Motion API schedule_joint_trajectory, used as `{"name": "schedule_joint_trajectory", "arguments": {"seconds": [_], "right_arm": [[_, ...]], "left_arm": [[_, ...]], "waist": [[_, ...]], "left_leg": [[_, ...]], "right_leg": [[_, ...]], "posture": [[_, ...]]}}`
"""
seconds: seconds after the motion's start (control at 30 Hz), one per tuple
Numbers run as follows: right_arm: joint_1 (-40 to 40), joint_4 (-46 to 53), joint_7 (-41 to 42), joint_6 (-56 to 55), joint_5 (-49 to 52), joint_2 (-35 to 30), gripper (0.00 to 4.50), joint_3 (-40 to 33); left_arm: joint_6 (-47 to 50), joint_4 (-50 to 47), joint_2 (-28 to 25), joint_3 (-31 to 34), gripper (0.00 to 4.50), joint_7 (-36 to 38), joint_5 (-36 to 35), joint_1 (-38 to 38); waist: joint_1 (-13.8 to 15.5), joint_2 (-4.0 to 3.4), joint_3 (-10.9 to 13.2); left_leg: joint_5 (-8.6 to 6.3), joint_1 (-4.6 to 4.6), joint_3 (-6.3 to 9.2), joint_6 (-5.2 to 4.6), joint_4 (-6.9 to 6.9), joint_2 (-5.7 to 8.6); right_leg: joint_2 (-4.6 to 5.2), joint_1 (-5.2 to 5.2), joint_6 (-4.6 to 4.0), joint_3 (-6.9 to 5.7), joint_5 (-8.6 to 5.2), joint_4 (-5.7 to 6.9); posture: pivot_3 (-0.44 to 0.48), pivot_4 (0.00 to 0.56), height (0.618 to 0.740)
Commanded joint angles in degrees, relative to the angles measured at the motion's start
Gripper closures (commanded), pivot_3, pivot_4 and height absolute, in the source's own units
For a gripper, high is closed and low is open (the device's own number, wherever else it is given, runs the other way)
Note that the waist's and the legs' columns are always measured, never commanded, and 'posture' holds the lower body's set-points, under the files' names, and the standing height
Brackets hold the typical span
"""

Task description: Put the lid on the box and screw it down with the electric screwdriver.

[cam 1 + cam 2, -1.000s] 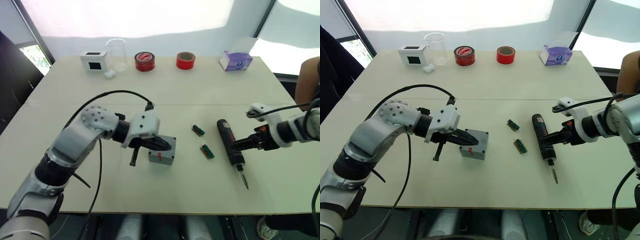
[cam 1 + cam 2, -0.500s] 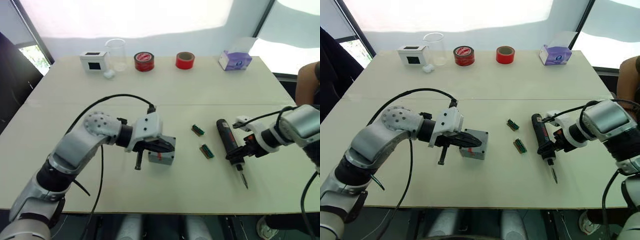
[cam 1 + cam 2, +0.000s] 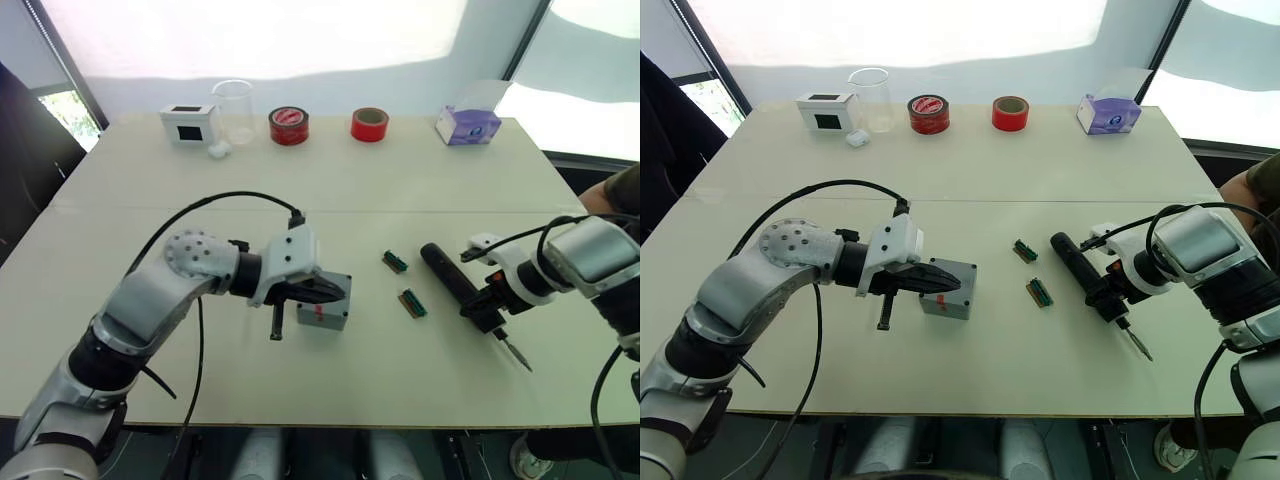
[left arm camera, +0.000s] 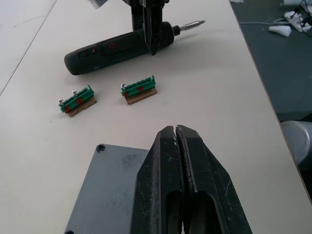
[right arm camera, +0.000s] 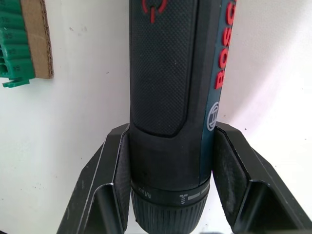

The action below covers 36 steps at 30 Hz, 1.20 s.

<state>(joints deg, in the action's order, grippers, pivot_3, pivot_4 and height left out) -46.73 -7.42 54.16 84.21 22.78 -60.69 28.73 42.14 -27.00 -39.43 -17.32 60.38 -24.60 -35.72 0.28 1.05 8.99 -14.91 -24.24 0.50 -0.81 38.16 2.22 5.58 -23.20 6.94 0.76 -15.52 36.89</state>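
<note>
The grey box (image 3: pixel 326 308) sits near the middle of the table with the flat grey lid (image 4: pixel 105 187) lying on top of it, a corner screw hole showing. My left gripper (image 3: pixel 335 293) is shut, and its tips rest over the lid. The black electric screwdriver (image 3: pixel 447 274) lies slanted on the table to the right, its metal bit pointing toward the front right. My right gripper (image 3: pixel 488 312) is closing on the screwdriver near the bit end, one finger (image 5: pixel 114 165) on each side of the body.
Two green screw holders (image 3: pixel 396 261) (image 3: pixel 414 303) lie between the box and the screwdriver. Along the far edge stand a white box with a black window (image 3: pixel 189 122), a clear cup (image 3: pixel 234 108), two red tape rolls (image 3: pixel 288 124) (image 3: pixel 369 124) and a tissue box (image 3: pixel 468 125). A person's arm (image 3: pixel 615 190) is at the right edge.
The right gripper has moved in onto the screwdriver near its bit end and swung it, so the bit now points further right. The left gripper stays shut over the lid.
</note>
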Motion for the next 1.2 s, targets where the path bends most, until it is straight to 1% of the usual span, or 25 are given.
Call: {"name": "schedule_joint_trajectory", "arguments": {"seconds": [0.03, 0.1, 0.17, 0.23, 0.27, 0.3, 0.33, 0.4, 0.43, 0.47, 0.5, 0.57, 0.6, 0.67, 0.73, 0.8, 0.87, 1.0, 1.03, 1.13, 1.2], "right_arm": [[1.8, -1.4, -2.0, 0.2, -0.7, 2.1, 2.77, -1.4], [0.8, -3.0, -3.0, -2.2, -2.0, 2.6, 2.77, -3.6], [-2.1, -6.8, -4.5, -4.4, -3.0, 4.0, 2.77, -7.2], [-4.5, -8.6, -4.5, -9.6, -3.9, 4.3, 2.77, -9.9], [-6.0, -10.2, -5.1, -12.0, -3.9, 4.8, 2.77, -12.3], [-7.9, -12.1, -6.0, -15.6, -3.4, 5.6, 2.77, -16.2], [-9.1, -13.4, -6.7, -17.8, -2.9, 6.3, 2.77, -18.9], [-10.8, -14.2, -8.1, -21.4, -0.8, 7.8, 2.77, -25.6], [-10.9, -12.3, -8.8, -22.2, 1.6, 9.1, 2.77, -30.4], [-10.6, -8.6, -10.8, -22.0, 4.9, 11.6, 2.77, -37.0], [-10.2, -5.5, -12.5, -21.4, 7.2, 13.6, 2.77, -41.4], [-8.0, 4.8, -17.8, -20.2, 14.6, 21.3, 2.77, -52.0], [-6.3, 10.6, -21.4, -18.9, 16.9, 25.4, 2.77, -55.0], [-2.4, 21.0, -26.4, -17.8, 22.3, 32.8, 2.77, -58.3], [2.1, 29.1, -29.4, -18.0, 27.2, 38.9, 2.77, -58.6], [5.9, 34.2, -33.1, -18.4, 33.2, 45.7, 2.77, -58.2], [8.2, 37.1, -36.4, -21.3, 32.9, 49.5, 2.77, -56.2], [13.1, 40.8, -37.0, -27.2, 28.7, 50.9, 2.77, -49.5], [14.8, 41.5, -36.3, -29.1, 26.5, 50.3, 2.77, -46.8], [20.8, 42.1, -34.9, -34.8, 22.1, 50.5, 2.77, -41.1], [23.0, 41.9, -33.9, -37.4, 20.1, 49.9, 2.77, -38.6]], "left_arm": [[-1.4, 1.2, -0.3, 1.3, 4.5, 0.4, 0.2, -1.1], [-1.9, 2.6, -0.3, 1.7, 4.5, 0.7, 0.3, -1.4], [-2.3, 4.3, -0.5, 2.3, 4.5, 1.0, 0.4, -1.4], [-2.9, 6.0, -1.0, 3.0, 4.5, 1.5, 0.4, -1.2], [-3.2, 6.8, -1.2, 3.3, 4.5, 1.8, 0.3, -1.2], [-3.4, 8.0, -1.3, 3.6, 4.5, 2.0, 0.3, -1.3], [-3.6, 8.7, -1.5, 3.9, 4.5, 2.2, 0.2, -1.4], [-3.7, 10.2, -1.2, 4.4, 4.5, 2.4, -0.2, -1.6], [-3.9, 11.2, -0.7, 4.8, 4.5, 2.3, -0.4, -1.7], [-4.6, 13.2, 1.0, 6.0, 4.5, 0.9, -0.5, -2.1], [-5.3, 14.6, 2.0, 6.9, 4.5, 0.0, -0.6, -2.2], [-4.8, 17.4, 2.7, 7.2, 4.5, 0.1, -0.3, -3.2], [-4.5, 17.9, 2.1, 6.9, 4.5, 1.3, -0.3, -3.3], [-4.8, 18.6, 1.2, 6.0, 4.5, 2.3, 0.8, -3.4], [-5.7, 20.1, 1.2, 5.3, 4.5, 2.0, 2.2, -3.7], [-6.0, 21.7, 1.4, 4.4, 4.5, 2.2, 3.2, -4.5], [-5.8, 22.0, 1.6, 4.0, 4.5, 2.8, 3.5, -5.1], [-4.7, 21.3, 1.8, 3.5, 4.5, 3.8, 3.1, -5.7], [-5.0, 21.0, 1.6, 3.0, 4.5, 4.2, 3.4, -5.6], [-5.7, 20.8, 1.9, 1.6, 4.5, 4.3, 4.6, -5.0], [-5.7, 20.5, 1.8, 0.7, 4.5, 4.7, 5.1, -4.4]], "waist": [[0.0, 0.07, 0.0], [0.0, 0.13, -0.1], [-0.6, 0.19, -0.1], [-1.2, 0.1, 0.0], [-1.3, -0.02, 0.1], [-1.3, -0.17, 0.2], [-1.3, -0.57, 0.4], [-1.1, -0.89, 0.6], [-0.9, -0.89, 0.6], [-0.9, -0.89, 0.6], [-0.8, -0.89, 0.6], [-0.8, -0.88, 0.6], [-1.0, -0.88, 0.6], [-1.0, -0.85, 0.6], [-0.9, -0.83, 0.5], [-0.7, -0.82, 0.5], [-0.8, -0.86, 0.6], [-0.8, -0.85, 0.6], [-1.0, -0.85, 0.6], [-1.3, -0.85, 0.5], [-1.3, -0.85, 0.5]], "left_leg": [[0.0, 0.0, 0.0, 0.0, 0.0, 0.0], [0.0, 0.03, 0.01, 0.0, 0.0, 0.0], [0.0, 0.06, -0.01, 0.0, 0.0, 0.0], [0.0, 0.1, -0.04, 0.0, 0.0, 0.0], [0.0, 0.09, -0.1, 0.0, 0.0, 0.02], [0.0, 0.09, -0.13, 0.0, -0.01, 0.03], [0.0, 0.04, -0.16, 0.0, -0.01, 0.03], [0.02, -0.21, -0.24, 0.02, -0.04, 0.08], [0.06, -0.32, -0.24, 0.09, -0.09, 0.08], [0.09, -0.42, -0.22, 0.14, -0.2, 0.04], [0.16, -0.51, -0.21, 0.26, -0.22, 0.02], [0.22, -0.79, -0.17, 0.37, -0.21, -0.01], [0.24, -1.02, -0.12, 0.39, -0.09, -0.04], [0.27, -1.09, -0.13, 0.44, -0.01, -0.02], [0.27, -1.08, -0.12, 0.44, -0.02, 0.0], [0.2, -1.08, -0.09, 0.3, 0.0, 0.09], [0.15, -1.09, -0.08, 0.22, 0.06, 0.12], [0.17, -1.08, -0.07, 0.23, 0.08, 0.16], [0.18, -1.07, -0.07, 0.24, 0.08, 0.16], [0.2, -1.04, -0.07, 0.28, 0.06, 0.11], [0.2, -1.04, -0.08, 0.27, 0.05, 0.09]], "right_leg": [[0.0, 0.0, 0.0, 0.0, 0.0, 0.0], [0.0, 0.02, 0.0, 0.0, 0.0, 0.0], [0.0, 0.04, 0.0, 0.02, 0.01, -0.01], [0.02, 0.07, -0.02, 0.05, 0.02, -0.01], [0.02, 0.03, 0.0, 0.11, 0.03, 0.0], [0.03, -0.02, 0.02, 0.13, 0.04, 0.04], [0.03, -0.11, 0.04, 0.15, 0.05, 0.07], [0.04, -0.45, 0.11, 0.22, 0.08, 0.17], [0.01, -0.6, 0.11, 0.25, 0.08, 0.21], [-0.04, -0.72, 0.09, 0.23, 0.06, 0.2], [-0.06, -0.83, 0.07, 0.22, 0.05, 0.21], [-0.09, -1.04, 0.07, 0.18, 0.05, 0.25], [-0.09, -1.21, 0.08, 0.14, 0.05, 0.32], [-0.07, -1.26, 0.09, 0.15, 0.06, 0.43], [-0.05, -1.25, 0.09, 0.15, 0.06, 0.44], [-0.01, -1.23, 0.1, 0.15, 0.07, 0.46], [-0.01, -1.2, 0.15, 0.16, 0.1, 0.47], [-0.01, -1.21, 0.18, 0.15, 0.11, 0.51], [-0.02, -1.21, 0.18, 0.15, 0.11, 0.51], [-0.09, -1.21, 0.17, 0.17, 0.11, 0.52], [-0.11, -1.22, 0.17, 0.18, 0.11, 0.51]], "posture": [[0.0, 0.15, 0.74], [0.0, 0.15, 0.74], [0.0, 0.15, 0.74], [0.0, 0.15, 0.74], [0.0, 0.15, 0.74], [0.0, 0.15, 0.74], [0.0, 0.15, 0.74], [0.0, 0.15, 0.74], [0.0, 0.15, 0.74], [0.0, 0.15, 0.74], [0.0, 0.15, 0.74], [0.0, 0.15, 0.74], [0.0, 0.15, 0.74], [0.0, 0.15, 0.74], [0.0, 0.15, 0.74], [0.0, 0.15, 0.74], [0.0, 0.15, 0.74], [0.0, 0.15, 0.74], [0.0, 0.15, 0.74], [0.0, 0.15, 0.74], [0.0, 0.15, 0.74]]}}
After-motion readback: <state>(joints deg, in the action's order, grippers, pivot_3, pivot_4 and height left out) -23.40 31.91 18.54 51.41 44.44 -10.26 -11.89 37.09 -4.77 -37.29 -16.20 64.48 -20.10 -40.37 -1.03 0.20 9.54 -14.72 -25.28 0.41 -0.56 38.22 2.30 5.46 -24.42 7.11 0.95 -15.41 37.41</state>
